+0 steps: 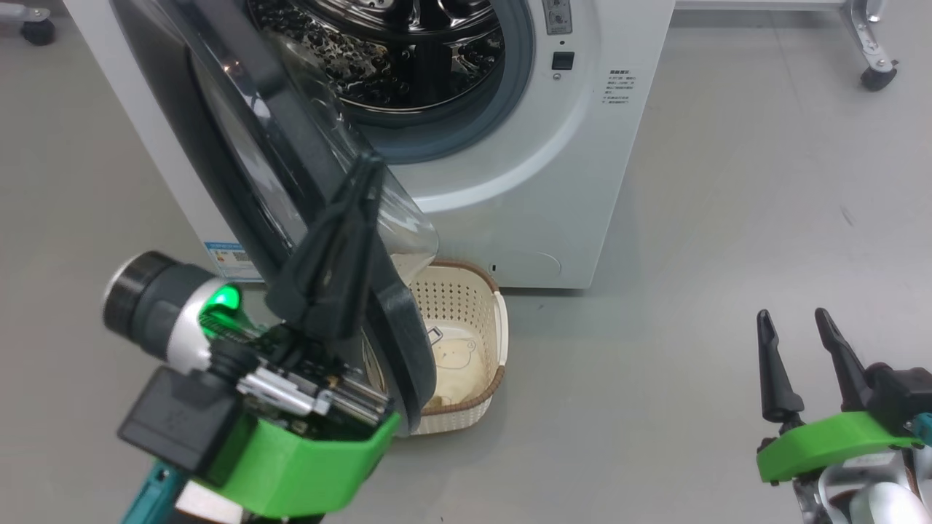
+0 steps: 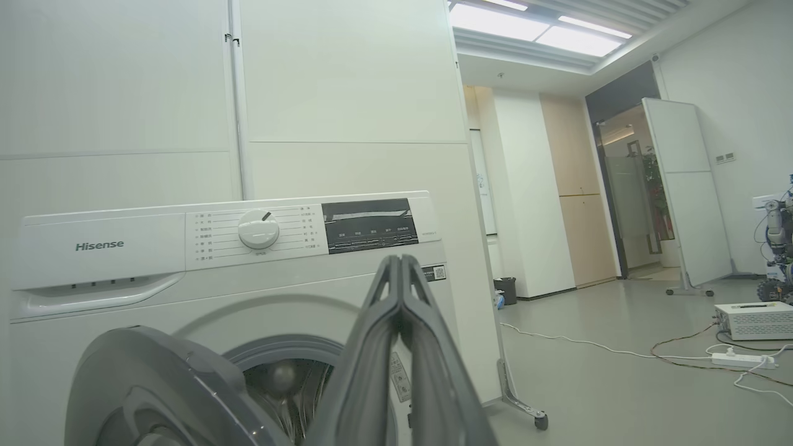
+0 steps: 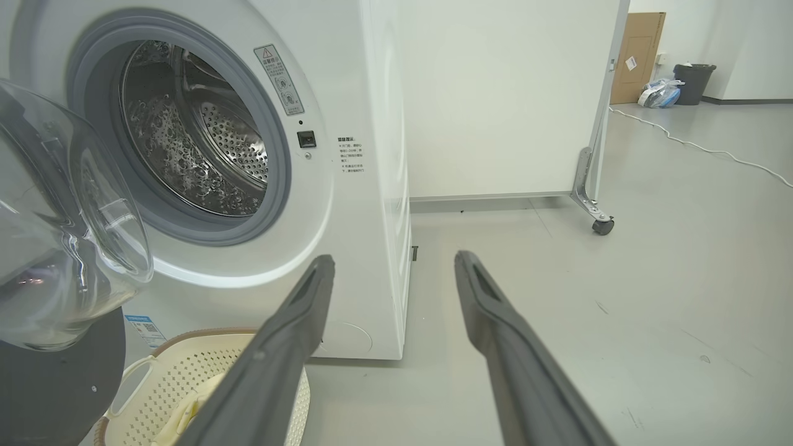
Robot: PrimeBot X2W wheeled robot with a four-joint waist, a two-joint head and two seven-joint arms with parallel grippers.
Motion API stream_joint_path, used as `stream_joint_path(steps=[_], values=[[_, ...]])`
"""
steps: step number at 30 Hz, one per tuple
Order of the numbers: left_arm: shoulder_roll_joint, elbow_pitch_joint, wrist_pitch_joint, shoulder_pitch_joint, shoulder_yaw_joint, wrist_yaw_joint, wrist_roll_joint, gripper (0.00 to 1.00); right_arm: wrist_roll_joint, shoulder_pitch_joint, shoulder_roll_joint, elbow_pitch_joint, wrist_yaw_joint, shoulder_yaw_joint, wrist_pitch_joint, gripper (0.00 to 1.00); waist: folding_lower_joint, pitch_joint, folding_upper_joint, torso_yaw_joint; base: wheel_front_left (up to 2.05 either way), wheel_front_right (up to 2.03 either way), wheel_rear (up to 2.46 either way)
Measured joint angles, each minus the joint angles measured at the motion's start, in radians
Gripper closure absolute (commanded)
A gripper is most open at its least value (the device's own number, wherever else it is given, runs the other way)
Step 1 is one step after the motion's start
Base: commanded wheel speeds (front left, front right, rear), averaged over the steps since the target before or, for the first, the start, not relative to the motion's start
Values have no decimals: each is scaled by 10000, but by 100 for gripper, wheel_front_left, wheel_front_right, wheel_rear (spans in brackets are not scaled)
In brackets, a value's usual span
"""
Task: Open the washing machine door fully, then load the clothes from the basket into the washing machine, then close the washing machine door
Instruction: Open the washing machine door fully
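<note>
Lettering on the white washing machine reads Hisense.

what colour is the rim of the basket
The rim is brown, on the cream-white basket; clearest in the head view.

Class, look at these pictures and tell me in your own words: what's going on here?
A two-armed robot is doing laundry. The washing machine door stands swung out over the basket, with the left gripper, shut on nothing, raised beside its glass window. The right gripper hangs open above the floor. The clothes lie in the basket before the washing machine; the drum looks empty, so loading has not begun.
</note>
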Motion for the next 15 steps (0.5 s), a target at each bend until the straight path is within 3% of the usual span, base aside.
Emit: stream_joint_path(steps=[11,15], values=[[-326,-186,627,-246,-2901,-107,-295,100,44,-3,2,219,0,6,-88,0,0,232,0,-55,0,0,0],[-341,144,692,-102,-3501,-113,-454,100,59,-16,-4,307,0,6,-138,0,0,284,0,-8,0,0,0]])
